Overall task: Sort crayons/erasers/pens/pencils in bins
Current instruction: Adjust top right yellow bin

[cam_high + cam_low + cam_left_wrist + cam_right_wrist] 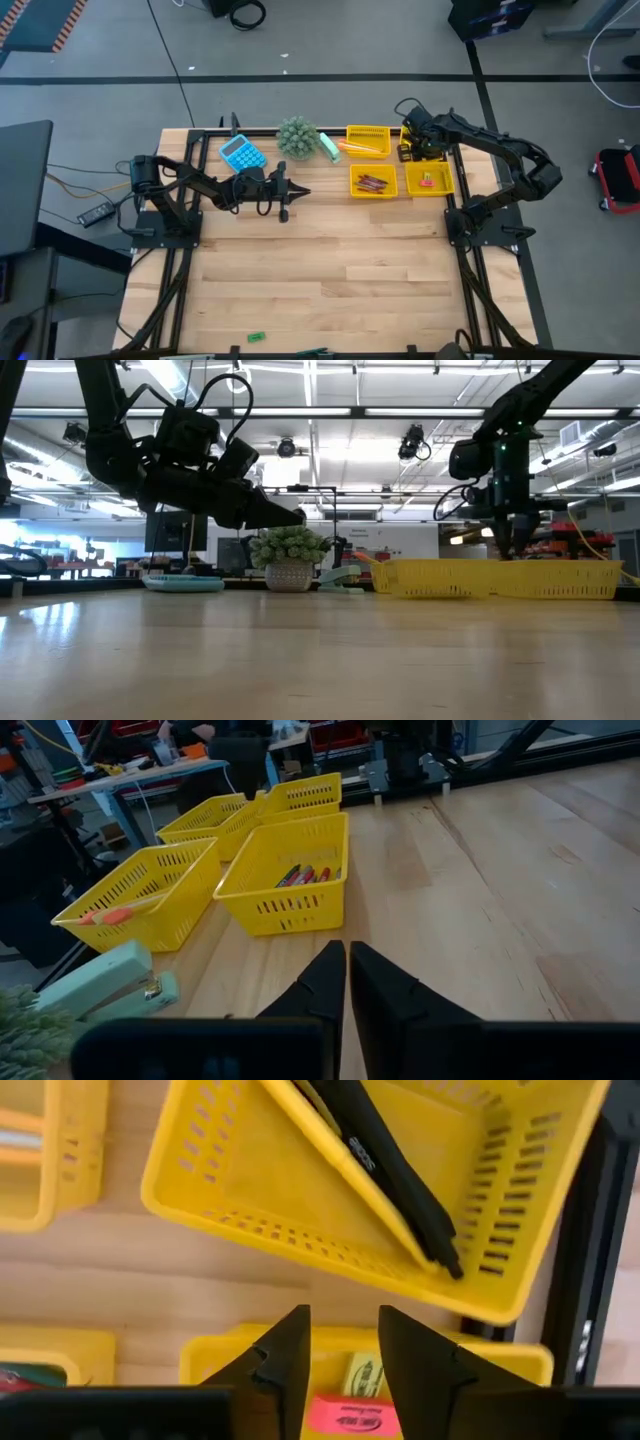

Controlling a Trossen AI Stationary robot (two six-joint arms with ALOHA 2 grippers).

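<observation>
The right end effector (340, 1365) is hovering released over the bins (400, 1250), risking clipping a rim while the clenched left end effector (290, 192) is waiting at the frame's centre.

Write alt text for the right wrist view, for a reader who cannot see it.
The right gripper, fingers open, hovers above a yellow bin holding black pens lying diagonally. Beside it, another yellow bin holds a pink eraser and a yellow eraser; a third bin shows at the edge.

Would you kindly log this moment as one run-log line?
left gripper: shut, idle mid-table | right gripper: open, over pens bin | pens, crayons, erasers binned | green eraser loose
</observation>
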